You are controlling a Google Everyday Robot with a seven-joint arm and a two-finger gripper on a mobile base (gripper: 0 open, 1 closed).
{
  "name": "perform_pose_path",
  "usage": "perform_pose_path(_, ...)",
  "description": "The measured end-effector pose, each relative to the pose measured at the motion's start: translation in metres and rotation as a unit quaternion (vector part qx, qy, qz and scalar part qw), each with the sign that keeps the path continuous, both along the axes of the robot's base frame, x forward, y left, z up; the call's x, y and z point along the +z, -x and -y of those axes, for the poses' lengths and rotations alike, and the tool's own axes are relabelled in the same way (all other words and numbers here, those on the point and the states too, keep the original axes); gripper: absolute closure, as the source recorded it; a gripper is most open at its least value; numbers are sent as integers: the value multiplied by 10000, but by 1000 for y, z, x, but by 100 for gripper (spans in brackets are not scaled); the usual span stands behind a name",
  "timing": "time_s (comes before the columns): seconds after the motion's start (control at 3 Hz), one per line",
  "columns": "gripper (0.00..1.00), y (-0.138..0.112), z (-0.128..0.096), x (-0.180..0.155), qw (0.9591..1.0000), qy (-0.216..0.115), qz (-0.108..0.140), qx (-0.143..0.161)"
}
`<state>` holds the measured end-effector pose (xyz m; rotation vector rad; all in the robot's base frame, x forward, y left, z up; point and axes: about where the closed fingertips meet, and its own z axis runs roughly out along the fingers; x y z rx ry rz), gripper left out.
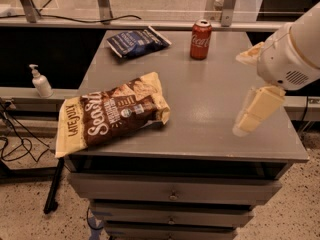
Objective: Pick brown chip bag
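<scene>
The brown chip bag (112,113) lies flat on the grey table (210,109) at its front left corner, its cream "LATE JULY" end hanging over the left edge. My gripper (250,84) hovers above the table's right side, well to the right of the bag. Its two cream fingers (257,111) stand apart, open and empty. The white arm comes in from the upper right.
A smaller dark blue bag (136,41) lies at the table's back left. A red cola can (200,39) stands at the back centre. A white pump bottle (40,82) stands on a ledge to the left. Drawers sit below the table top.
</scene>
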<state>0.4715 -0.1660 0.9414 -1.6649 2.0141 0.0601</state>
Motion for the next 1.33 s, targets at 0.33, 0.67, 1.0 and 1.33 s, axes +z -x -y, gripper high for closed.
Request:
perform_pose_path(0.33,0,-25,-42,-14,9972,-596,302,335)
perform_pose_path(0.67,0,-39,-84,-30,9916,-1064,414,604)
perform_pose_path(1.0,0,-46,-125,-53,9848,-1465,440,827)
perform_pose_path(1.33,0,-50,-158,-74,9795,-1729,435,936)
